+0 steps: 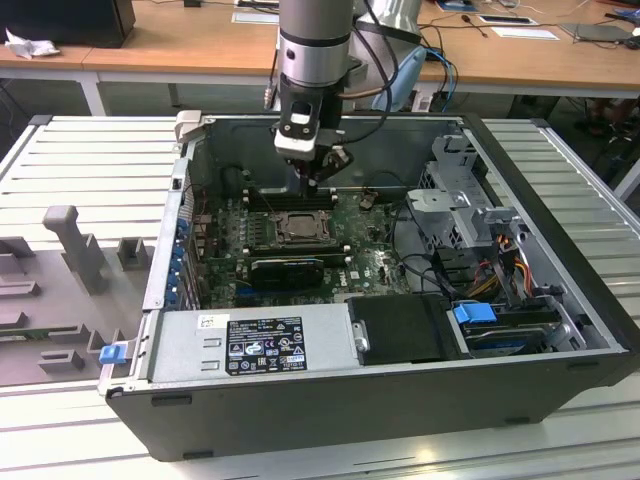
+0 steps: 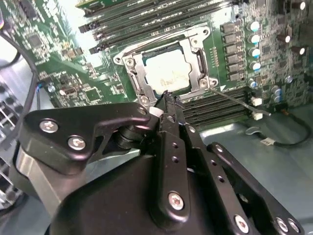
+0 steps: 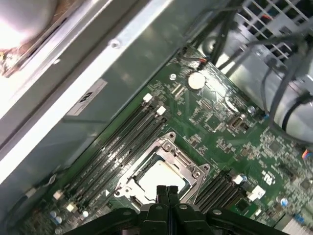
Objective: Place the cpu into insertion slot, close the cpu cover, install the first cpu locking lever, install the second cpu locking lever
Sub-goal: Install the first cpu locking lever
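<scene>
Inside the open computer case [image 1: 330, 415], the gripper [image 3: 165, 189], closed tight and empty, hovers over the cpu cover [image 2: 138, 78] framing the seated cpu [image 2: 168, 73], seemingly to press it.

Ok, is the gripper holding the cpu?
No. In the first wrist view the cpu lies flat inside the cover window, while the gripper is shut with nothing between its tips.

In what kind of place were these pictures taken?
Probably a robotics laboratory or workshop: a robot arm hangs over an open computer case on a slatted metal table, and wooden desks with papers stand behind.
</scene>
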Controlling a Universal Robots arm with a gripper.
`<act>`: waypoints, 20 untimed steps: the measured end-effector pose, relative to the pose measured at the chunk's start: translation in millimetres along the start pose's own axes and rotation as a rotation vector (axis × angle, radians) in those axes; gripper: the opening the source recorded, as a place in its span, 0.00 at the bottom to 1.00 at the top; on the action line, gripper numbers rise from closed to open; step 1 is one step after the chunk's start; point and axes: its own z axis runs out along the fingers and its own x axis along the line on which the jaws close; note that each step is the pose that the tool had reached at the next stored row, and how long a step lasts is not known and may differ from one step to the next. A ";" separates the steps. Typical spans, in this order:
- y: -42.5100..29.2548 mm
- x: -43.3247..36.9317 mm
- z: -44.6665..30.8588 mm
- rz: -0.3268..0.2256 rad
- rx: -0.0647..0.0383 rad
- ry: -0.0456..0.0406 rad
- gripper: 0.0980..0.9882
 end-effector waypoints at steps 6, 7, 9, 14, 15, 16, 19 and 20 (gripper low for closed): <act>0.0 0.0 0.0 -0.133 0.000 0.0038 0.01; 0.0 0.0 0.0 -0.148 0.000 0.0042 0.01; 0.0 0.0 0.0 -0.199 0.000 0.0056 0.01; 0.0 0.0 0.0 -0.297 0.000 0.0084 0.01; 0.0 0.0 0.0 -0.314 0.000 0.0089 0.01; 0.0 0.0 0.0 -0.327 0.000 0.0093 0.01; 0.0 0.0 0.0 -0.384 0.000 0.0109 0.01; 0.0 0.0 0.0 -0.397 0.000 0.0112 0.01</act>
